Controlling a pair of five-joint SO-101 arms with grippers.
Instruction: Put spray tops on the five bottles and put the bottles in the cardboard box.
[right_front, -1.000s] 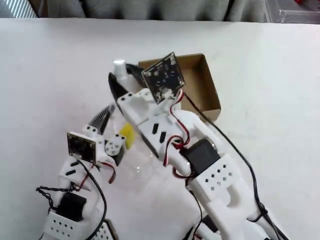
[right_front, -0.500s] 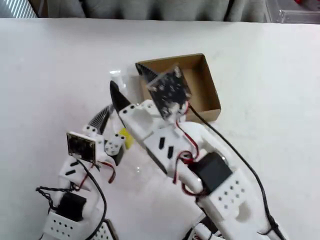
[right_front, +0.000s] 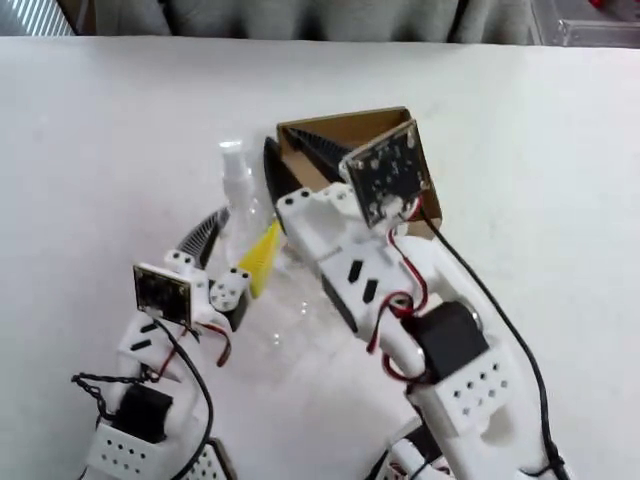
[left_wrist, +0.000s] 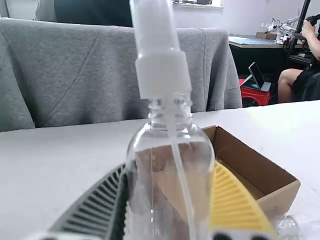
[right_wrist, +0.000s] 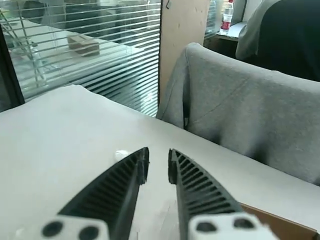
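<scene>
A clear bottle (right_front: 238, 215) (left_wrist: 167, 170) stands upright between the grey and yellow fingers of my left gripper (right_front: 248, 222) (left_wrist: 167, 202), which is shut on it. A white spray top (right_front: 234, 160) (left_wrist: 157, 55) sits on the bottle's neck, its tube hanging inside; neck threads show below the collar. My right gripper (right_front: 277, 140) (right_wrist: 157, 160) hovers beside the spray top, at the far-left corner of the cardboard box (right_front: 418, 190) (left_wrist: 250, 170). Its black fingers are slightly open with nothing between them. The white spray top (right_wrist: 121, 155) peeks out beyond its fingertips.
Clear glints (right_front: 300, 308) on the table between the two arms look like another bottle lying there; a clear shape (left_wrist: 289, 227) lies by the box. The right arm's body and cables (right_front: 450, 350) cover the table's near middle. White table stretches left and right.
My right gripper has let go of the spray top and swung right toward the box. The spray top now stands on the bottle, and the yellow finger is uncovered. The left arm held still.
</scene>
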